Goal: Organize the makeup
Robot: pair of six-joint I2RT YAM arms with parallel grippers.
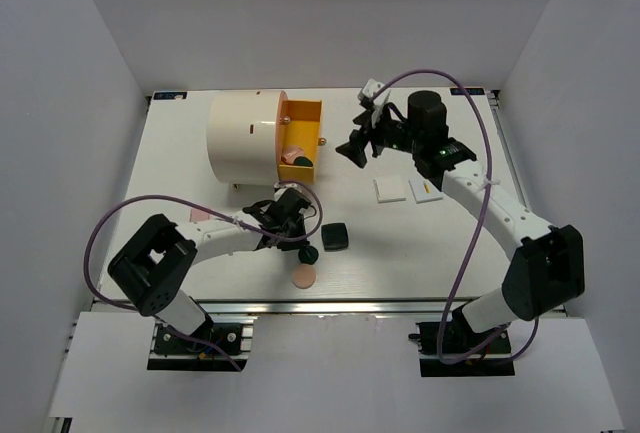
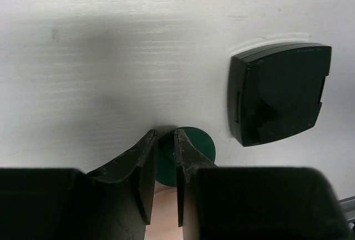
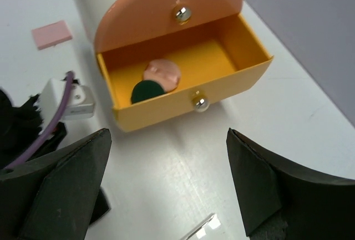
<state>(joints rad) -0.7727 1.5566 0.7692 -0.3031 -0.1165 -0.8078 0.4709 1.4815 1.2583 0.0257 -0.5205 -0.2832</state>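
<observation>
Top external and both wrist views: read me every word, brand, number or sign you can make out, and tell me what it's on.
No text can be read in any view.
Dark square compact: no print shows on the lid.
Marked white square tile: a small mark, too small to read.
Orange drawer, with the peach disc and dark green disc in it: plain, no lettering.
</observation>
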